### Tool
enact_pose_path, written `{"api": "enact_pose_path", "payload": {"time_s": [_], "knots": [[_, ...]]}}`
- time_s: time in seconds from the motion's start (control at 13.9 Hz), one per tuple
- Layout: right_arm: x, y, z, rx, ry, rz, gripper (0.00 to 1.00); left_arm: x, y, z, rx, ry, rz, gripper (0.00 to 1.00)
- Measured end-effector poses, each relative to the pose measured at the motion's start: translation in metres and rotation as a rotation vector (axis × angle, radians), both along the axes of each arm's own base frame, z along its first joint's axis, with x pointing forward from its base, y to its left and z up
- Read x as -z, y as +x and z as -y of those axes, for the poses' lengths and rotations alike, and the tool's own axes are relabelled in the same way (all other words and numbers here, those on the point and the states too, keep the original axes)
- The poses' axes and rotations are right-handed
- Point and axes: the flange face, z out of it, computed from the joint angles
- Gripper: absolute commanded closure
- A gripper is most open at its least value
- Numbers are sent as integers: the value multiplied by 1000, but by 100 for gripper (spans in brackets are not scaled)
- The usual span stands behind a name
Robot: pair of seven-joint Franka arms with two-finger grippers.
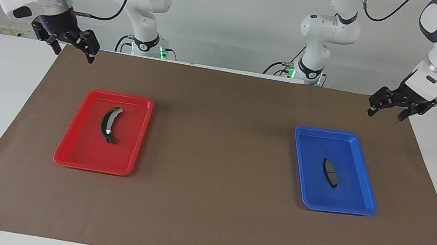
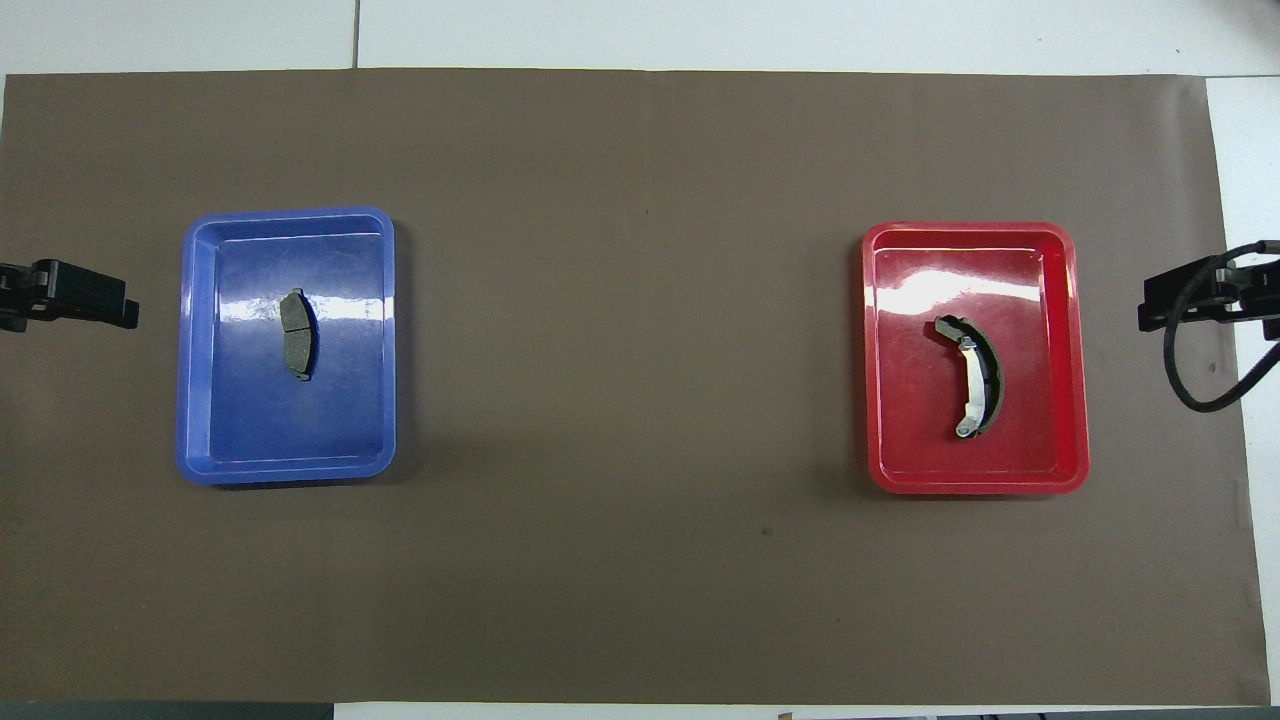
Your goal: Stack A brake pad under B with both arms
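Observation:
The A brake pad (image 1: pixel 330 173), short and dark grey with a groove, lies in the blue tray (image 1: pixel 323 132) toward the left arm's end; it also shows in the overhead view (image 2: pixel 298 334). B (image 1: pixel 110 124), the long black crescent with silver-grey patches, lies in the red tray (image 1: pixel 121 96) toward the right arm's end, and shows in the overhead view (image 2: pixel 975 375). My left gripper (image 1: pixel 385 115) hangs open and empty over the mat's edge beside the blue tray (image 2: pixel 290 213). My right gripper (image 1: pixel 74 55) hangs open and empty over the mat's edge beside the red tray (image 2: pixel 965 228).
A brown mat (image 1: pixel 212 161) covers most of the white table, with a wide bare stretch (image 2: pixel 640 400) between the two trays. A black cable (image 2: pixel 1195 370) loops from the right arm's wrist.

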Motion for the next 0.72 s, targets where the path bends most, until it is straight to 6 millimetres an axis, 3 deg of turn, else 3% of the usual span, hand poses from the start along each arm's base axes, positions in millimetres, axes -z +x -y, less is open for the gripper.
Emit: {"api": "enact_pose_path", "payload": {"time_s": [0.72], "knots": [[3,1,-1,-3,-2,-1,0,1,0,0,0,0,-3,1]]}}
